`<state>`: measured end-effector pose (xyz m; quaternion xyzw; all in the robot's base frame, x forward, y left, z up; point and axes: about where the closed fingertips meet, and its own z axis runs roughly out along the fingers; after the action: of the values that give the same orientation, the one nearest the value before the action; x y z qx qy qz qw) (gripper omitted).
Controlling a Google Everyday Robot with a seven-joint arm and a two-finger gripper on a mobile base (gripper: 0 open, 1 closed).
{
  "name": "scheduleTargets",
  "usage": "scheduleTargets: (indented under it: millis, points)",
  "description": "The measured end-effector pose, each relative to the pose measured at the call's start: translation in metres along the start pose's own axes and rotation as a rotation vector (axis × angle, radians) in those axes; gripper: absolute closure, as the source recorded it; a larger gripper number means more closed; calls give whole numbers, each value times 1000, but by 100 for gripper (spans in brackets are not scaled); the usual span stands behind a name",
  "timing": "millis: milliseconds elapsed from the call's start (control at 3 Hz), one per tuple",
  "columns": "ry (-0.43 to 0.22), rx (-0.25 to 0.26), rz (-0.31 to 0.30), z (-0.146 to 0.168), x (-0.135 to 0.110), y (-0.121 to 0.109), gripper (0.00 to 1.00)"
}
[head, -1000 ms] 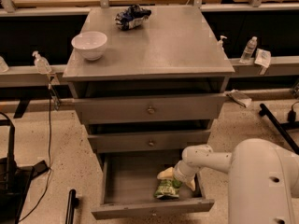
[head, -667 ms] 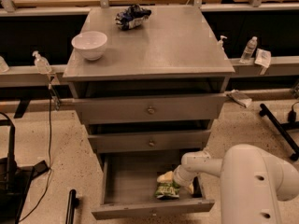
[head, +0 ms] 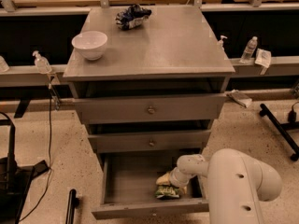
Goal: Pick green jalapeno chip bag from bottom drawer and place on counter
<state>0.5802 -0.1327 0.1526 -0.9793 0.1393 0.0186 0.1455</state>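
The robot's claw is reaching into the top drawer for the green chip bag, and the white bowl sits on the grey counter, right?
Not the top drawer. The camera view shows the robot's claw down in the open grey metal bottom drawer, by the crinkly green chip bag. The round white bowl does sit on the flat grey metal counter.

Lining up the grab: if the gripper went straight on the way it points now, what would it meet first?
Most likely the green jalapeno chip bag, right below the gripper inside the bottom drawer. Depth is unclear, so they may already touch.
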Motion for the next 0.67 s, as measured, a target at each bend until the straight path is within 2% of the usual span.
scheduleTargets:
  millis: [333, 667]
  points:
    - [10, 5, 31, 9, 5, 8, 47]
    - [41, 35, 22, -2, 7, 1, 78]
